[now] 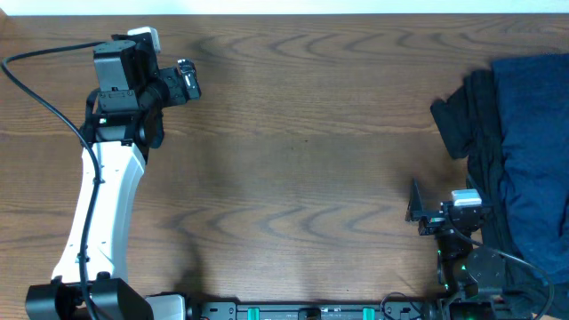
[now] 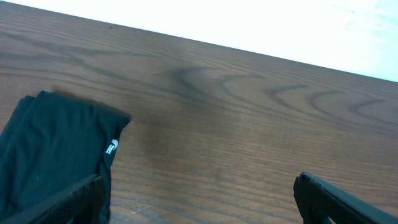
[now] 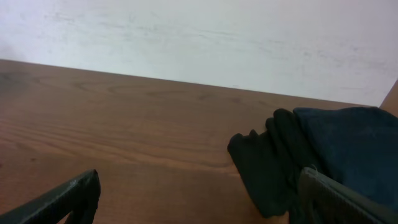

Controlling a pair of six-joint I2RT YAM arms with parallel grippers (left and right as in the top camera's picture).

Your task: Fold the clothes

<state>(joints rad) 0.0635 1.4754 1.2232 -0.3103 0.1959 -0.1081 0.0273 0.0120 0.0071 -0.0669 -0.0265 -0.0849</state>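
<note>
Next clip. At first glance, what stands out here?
A heap of clothes, navy over black, lies crumpled at the right edge of the table, with the right gripper open just beside it. The left gripper is far off at the back left, also open, and its wrist camera shows a black garment with a small white logo.

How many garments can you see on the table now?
3: a black logo shirt beside the left gripper; a black garment and a navy garment heaped together on the right side. More may be hidden beneath them.
</note>
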